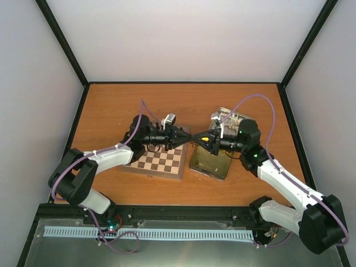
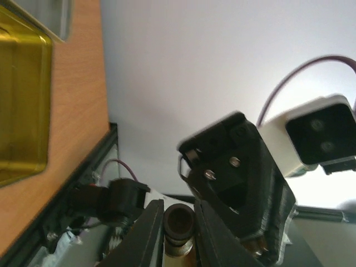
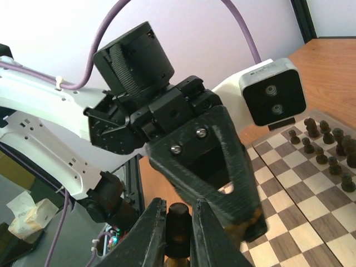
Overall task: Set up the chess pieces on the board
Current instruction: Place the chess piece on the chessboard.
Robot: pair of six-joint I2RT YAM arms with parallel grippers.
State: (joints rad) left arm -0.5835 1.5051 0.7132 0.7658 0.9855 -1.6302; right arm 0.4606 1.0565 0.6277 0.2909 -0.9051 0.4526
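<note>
Up in the air, the left gripper [image 1: 188,137] and right gripper [image 1: 195,138] meet tip to tip, both clamped on one dark piece [image 3: 178,218], above the gap between board [image 1: 161,162] and tin [image 1: 210,165].

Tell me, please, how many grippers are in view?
2. The left gripper and the right gripper meet tip to tip between the board and the tin, both shut on one chess piece; none hidden.
</note>
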